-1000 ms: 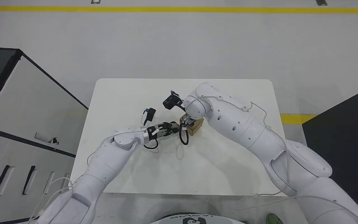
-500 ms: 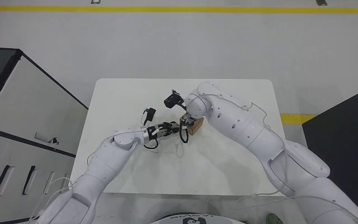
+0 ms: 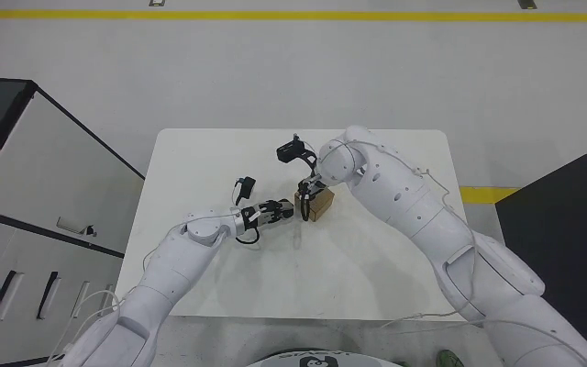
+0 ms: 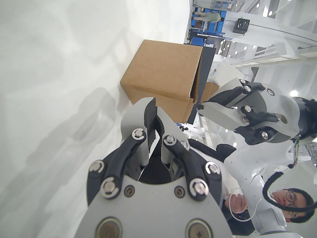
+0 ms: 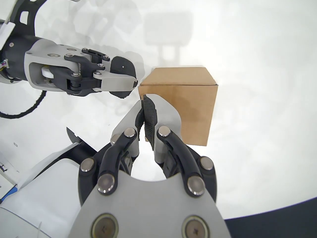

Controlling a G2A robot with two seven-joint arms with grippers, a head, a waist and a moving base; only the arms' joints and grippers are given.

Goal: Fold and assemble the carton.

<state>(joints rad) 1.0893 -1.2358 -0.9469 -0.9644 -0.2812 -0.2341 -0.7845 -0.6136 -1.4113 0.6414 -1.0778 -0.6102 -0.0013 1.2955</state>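
The brown carton [image 3: 318,205] stands near the middle of the white table [image 3: 385,266], folded into a cube, with one flap edge slightly ajar on the side seen in the left wrist view. The left gripper [image 4: 152,111] lies low over the table just left of the carton. Its fingers are drawn together with nothing between them, and their tips are at the carton's left face; whether they touch it cannot be told. The right gripper [image 5: 146,105] hangs at the carton's upper left corner, pads pressed flat against each other and gripping nothing, its tip right at the cardboard edge. The two grippers are close together there.
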